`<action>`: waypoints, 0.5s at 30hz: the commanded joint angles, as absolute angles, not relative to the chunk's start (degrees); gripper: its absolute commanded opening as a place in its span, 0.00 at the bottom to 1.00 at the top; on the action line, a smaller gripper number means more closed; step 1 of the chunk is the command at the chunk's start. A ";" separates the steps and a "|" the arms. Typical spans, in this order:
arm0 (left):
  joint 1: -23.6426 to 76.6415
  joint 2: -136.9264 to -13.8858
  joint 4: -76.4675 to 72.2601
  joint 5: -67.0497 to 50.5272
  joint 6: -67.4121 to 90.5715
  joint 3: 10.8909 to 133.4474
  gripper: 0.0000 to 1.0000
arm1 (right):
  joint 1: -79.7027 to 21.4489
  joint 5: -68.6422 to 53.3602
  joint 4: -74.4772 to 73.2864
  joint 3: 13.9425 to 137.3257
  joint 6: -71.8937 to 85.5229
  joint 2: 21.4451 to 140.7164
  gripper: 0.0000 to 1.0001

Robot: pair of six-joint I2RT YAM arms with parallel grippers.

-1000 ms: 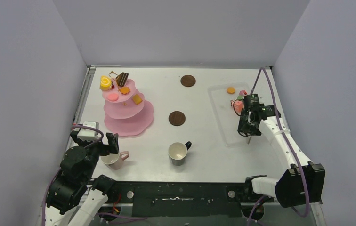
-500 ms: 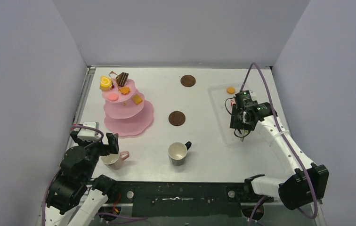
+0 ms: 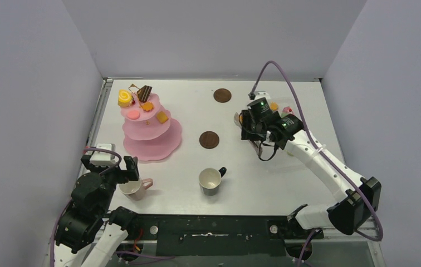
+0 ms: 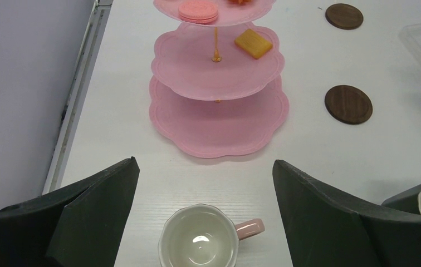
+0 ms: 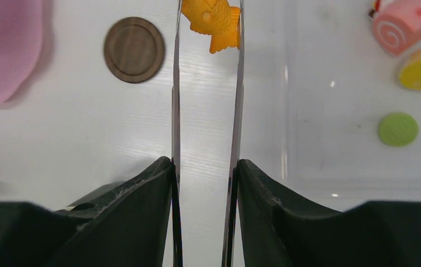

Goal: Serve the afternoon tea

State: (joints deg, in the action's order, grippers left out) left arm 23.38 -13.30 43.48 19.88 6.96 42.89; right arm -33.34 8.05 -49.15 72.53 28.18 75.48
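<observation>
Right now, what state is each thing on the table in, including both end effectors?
Pink mug: upright, empty.
Black mug: upright, empty, off the coasters.
Near coaster, far coaster: both bare.
Stand: upright, bottom tier bare.
Tongs: squeezed, pinching an orange fish pastry.
Tray: holds several pastries.
Left end effector: open, raised above the table.
Right end effector: shut on the tongs.

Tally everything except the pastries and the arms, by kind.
Mugs: 2
Coasters: 2
Stand: 1
Tray: 1
Tongs: 1
Total: 7
</observation>
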 commanded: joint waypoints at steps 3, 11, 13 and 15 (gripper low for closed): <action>22.50 -12.46 41.52 25.21 6.77 44.73 0.89 | -42.22 7.04 -36.80 80.99 29.43 82.09 0.42; 22.32 -11.34 41.77 27.75 6.86 44.66 0.89 | -49.84 3.59 -25.64 84.65 33.99 89.64 0.43; 22.32 -11.34 41.68 27.62 6.86 44.65 0.89 | -51.20 3.09 -23.61 85.49 35.14 91.47 0.43; 22.32 -11.30 41.66 27.62 6.86 44.63 0.89 | -52.33 2.87 -22.43 86.64 35.89 93.10 0.43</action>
State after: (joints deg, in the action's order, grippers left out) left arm 22.74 -11.79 43.59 26.46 7.01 42.89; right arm -50.52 3.55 -31.55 82.32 32.71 91.66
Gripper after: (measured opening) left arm 0.894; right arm 0.433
